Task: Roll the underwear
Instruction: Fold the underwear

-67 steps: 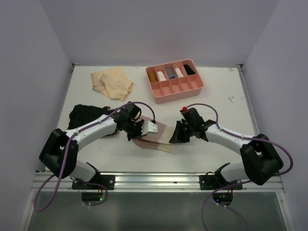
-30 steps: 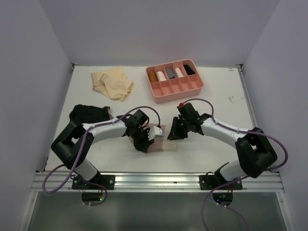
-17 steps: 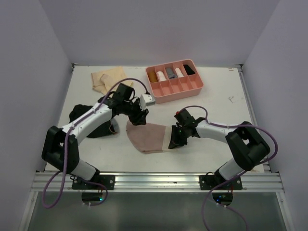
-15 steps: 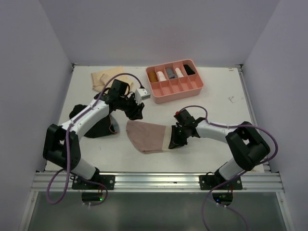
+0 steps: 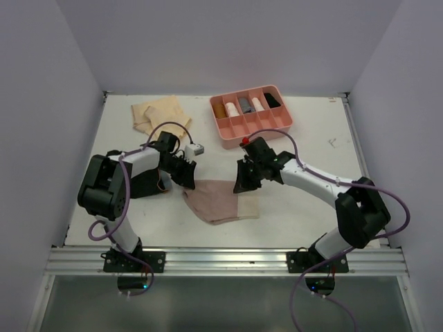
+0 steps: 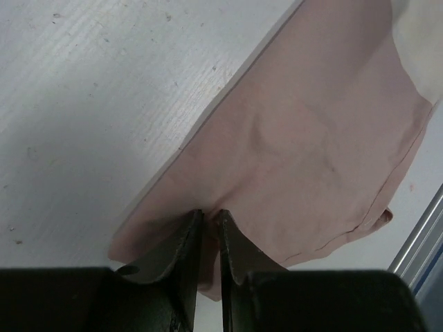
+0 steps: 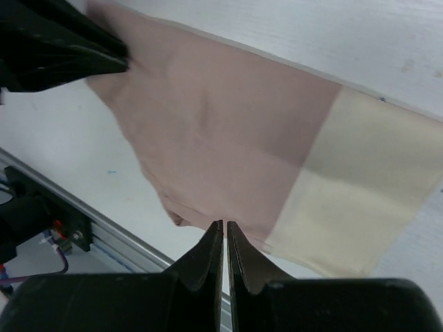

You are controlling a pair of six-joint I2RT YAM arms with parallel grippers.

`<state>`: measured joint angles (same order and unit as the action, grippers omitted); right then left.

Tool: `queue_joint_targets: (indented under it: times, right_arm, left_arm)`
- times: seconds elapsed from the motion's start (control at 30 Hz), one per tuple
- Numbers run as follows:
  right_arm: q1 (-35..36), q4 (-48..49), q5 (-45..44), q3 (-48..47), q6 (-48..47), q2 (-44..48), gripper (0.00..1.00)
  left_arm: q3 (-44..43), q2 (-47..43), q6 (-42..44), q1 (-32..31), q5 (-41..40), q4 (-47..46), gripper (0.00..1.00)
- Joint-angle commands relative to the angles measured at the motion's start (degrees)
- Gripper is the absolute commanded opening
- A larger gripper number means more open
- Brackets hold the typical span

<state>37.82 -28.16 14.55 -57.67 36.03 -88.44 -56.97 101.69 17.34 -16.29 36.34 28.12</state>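
The dusty pink underwear [image 5: 218, 202] with a cream patch [image 7: 367, 187] lies spread flat on the table's near middle. My left gripper [image 5: 187, 176] is slightly open at its left corner; in the left wrist view the pink cloth [image 6: 304, 138] runs up between the nearly closed fingers [image 6: 210, 213]. My right gripper [image 5: 240, 185] is shut and hovers over the cloth's right part; its tips [image 7: 225, 223] hold nothing, and the cloth [image 7: 221, 138] lies flat below. The black underwear [image 5: 142, 185] lies under my left arm. The pale tan underwear [image 5: 163, 117] lies at the far left.
A pink plastic divided tray [image 5: 256, 135] stands at the far middle, with several rolled items in its far compartments. My left gripper also shows at the top left of the right wrist view [image 7: 62, 48]. The metal rail [image 5: 221, 259] runs along the near edge.
The pink underwear stayed spread out on the table. My left gripper swung away to the far left, then came back onto its left corner. My right gripper left the right edge and moved farther.
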Motion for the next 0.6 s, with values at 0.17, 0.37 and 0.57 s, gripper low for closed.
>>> queue_joint_targets:
  times: [0.17,0.37,0.57]
  right_arm:
    - [6.29,12.15,5.4,-3.59,7.82,-8.4,0.09]
    - [9.9,19.28,8.92,-2.89,11.25,-16.23,0.08]
    - [10.78,21.04,9.98,2.2,11.43,-17.73,0.07]
  left_arm:
    - [1.95,-2.46,-3.45,0.74,-2.58,-4.83,0.28]
    - [1.77,-6.41,-3.46,1.09,-2.41,-4.3,0.36]
    - [0.9,-7.47,-2.84,1.62,-3.02,-3.07,0.38]
